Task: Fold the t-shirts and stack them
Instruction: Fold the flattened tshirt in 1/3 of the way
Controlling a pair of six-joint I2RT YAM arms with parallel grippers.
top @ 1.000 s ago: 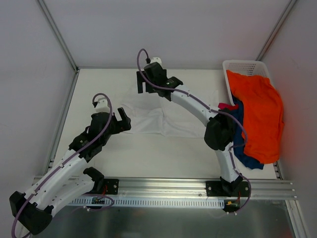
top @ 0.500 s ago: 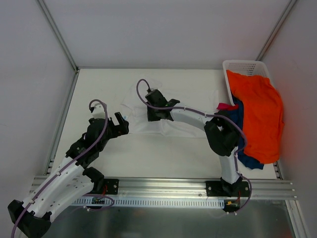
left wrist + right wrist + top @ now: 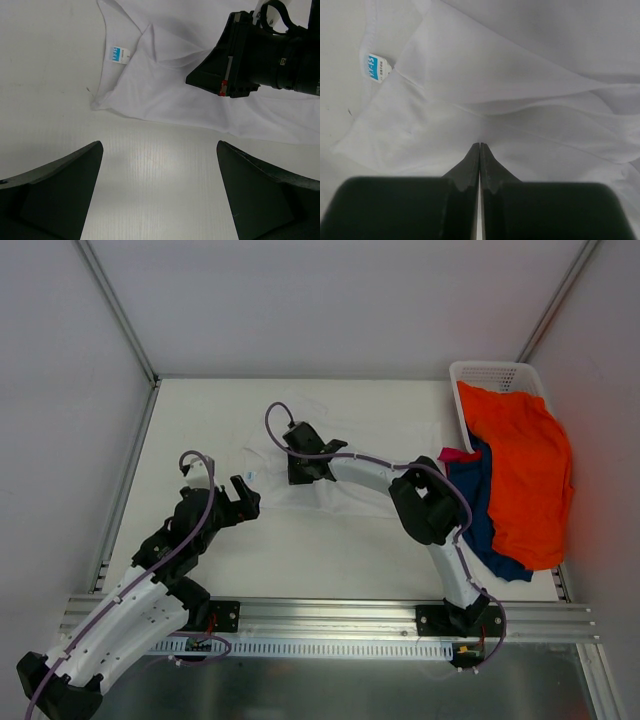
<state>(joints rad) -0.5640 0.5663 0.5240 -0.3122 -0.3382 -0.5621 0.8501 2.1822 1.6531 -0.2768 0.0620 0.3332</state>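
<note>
We saw the pale worktop (image 3: 330, 550) carrying everything. The white t-shirt (image 3: 390, 435) lay spread and rumpled across its middle, its near edge folded over in loose creases. The large orange t-shirt (image 3: 525, 475) lay at the right side, draped out of the white lattice basket (image 3: 490, 372) in the far right corner and down onto the worktop. The navy t-shirt (image 3: 485, 525) lay beneath it, showing along its left and near edges. A small piece of the magenta t-shirt (image 3: 458, 454) poked out where the navy and orange cloth met.

The right hand (image 3: 480, 146) was down on the left part of the white t-shirt (image 3: 520, 60), clenched, its tips meeting on a crease of the cloth. The left hand (image 3: 159, 145) hung released over bare worktop just beside the shirt's near left corner, its fingers wide apart and touching nothing. A small blue and white neck label (image 3: 376, 67) lay at the collar, left of the right hand.
</note>
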